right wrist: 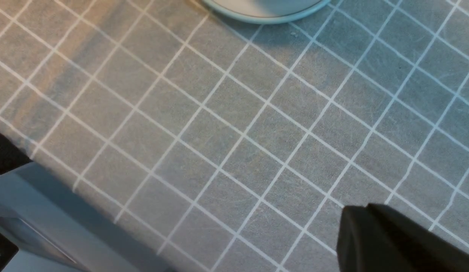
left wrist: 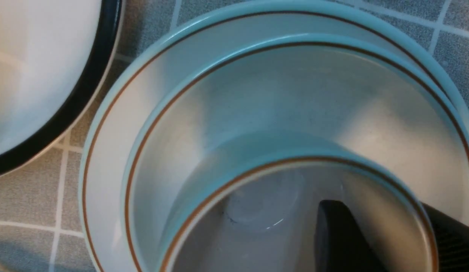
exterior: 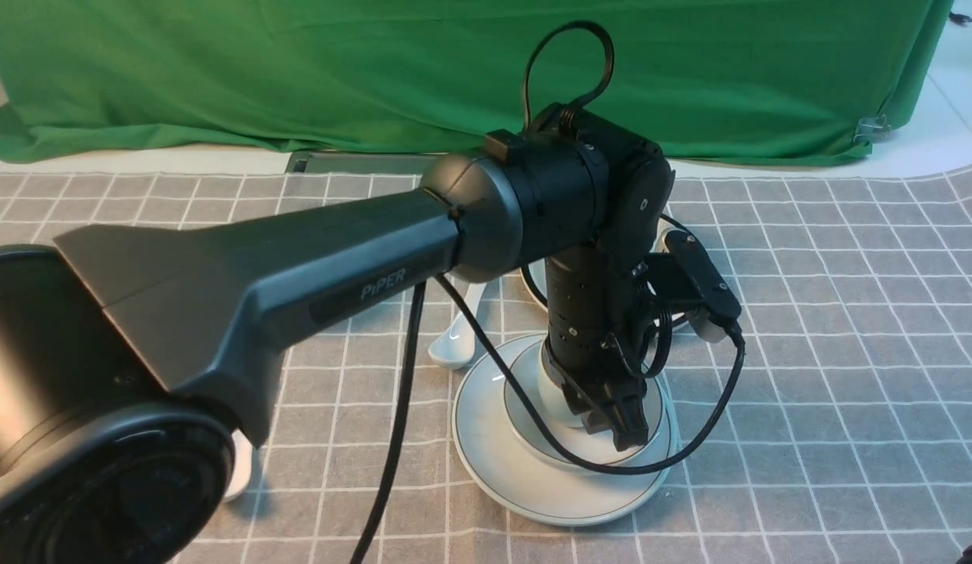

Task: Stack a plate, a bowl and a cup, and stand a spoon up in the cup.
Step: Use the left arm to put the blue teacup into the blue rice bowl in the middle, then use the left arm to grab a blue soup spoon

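The plate (exterior: 525, 489) lies on the grey checked tablecloth (exterior: 807, 352) near the middle of the scene, a little to the right and fairly near. The bowl (left wrist: 294, 94) sits on the plate, and the cup (left wrist: 257, 204) stands upright inside the bowl, so the three form one stack.

The left arm reaches in from the near left and bends down over the stack. The left gripper (exterior: 615, 431) points straight down at the cup. In the left wrist view its jaws stand apart across the cup's wall. One dark finger (left wrist: 344, 241) is inside the cup, with a strip of the inner wall showing beside it. The other finger (left wrist: 453, 241) is outside the rim.

A white soup spoon (exterior: 454, 341) lies flat on the cloth just left of the plate, on its far side. Its handle points away and passes under the arm. The part of the handle that shows is plain.

A black-rimmed saucer (left wrist: 37, 75) stands close beside the plate on the far side, mostly hidden behind the arm in the front view. Another white piece (exterior: 239, 470) shows at the near left, half covered by the arm's base.

The right gripper (right wrist: 374, 230) hangs over bare cloth at the near right, well apart from the stack. Its jaws are together and hold nothing. A green cloth (exterior: 298, 70) hangs across the far edge.
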